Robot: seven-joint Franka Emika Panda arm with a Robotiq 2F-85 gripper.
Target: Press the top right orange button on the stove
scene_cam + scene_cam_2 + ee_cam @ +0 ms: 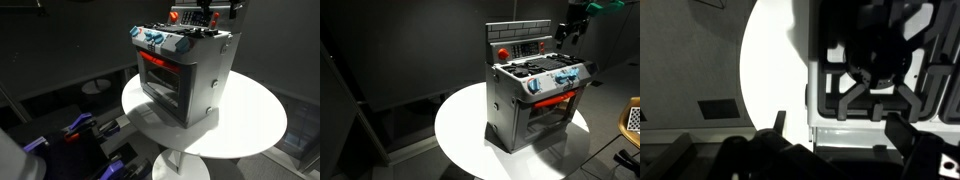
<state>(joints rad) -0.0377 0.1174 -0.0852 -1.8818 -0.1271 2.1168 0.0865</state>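
The silver-grey toy stove stands on a round white table, with a glowing red-orange strip above its door and blue knobs. It also shows in the exterior view from its other side. A round red-orange button sits at one end of its upright back panel and shows in both exterior views. My gripper hovers above the back panel's opposite end. In the wrist view the gripper is open and empty, with its fingers apart, one over the white table and one at the stove's edge behind the dark cooktop grates.
The round white table has bare surface around the stove. Dark curtains and floor surround it. Robot base parts with blue and purple pieces sit low beside the table. A small round stool stands behind.
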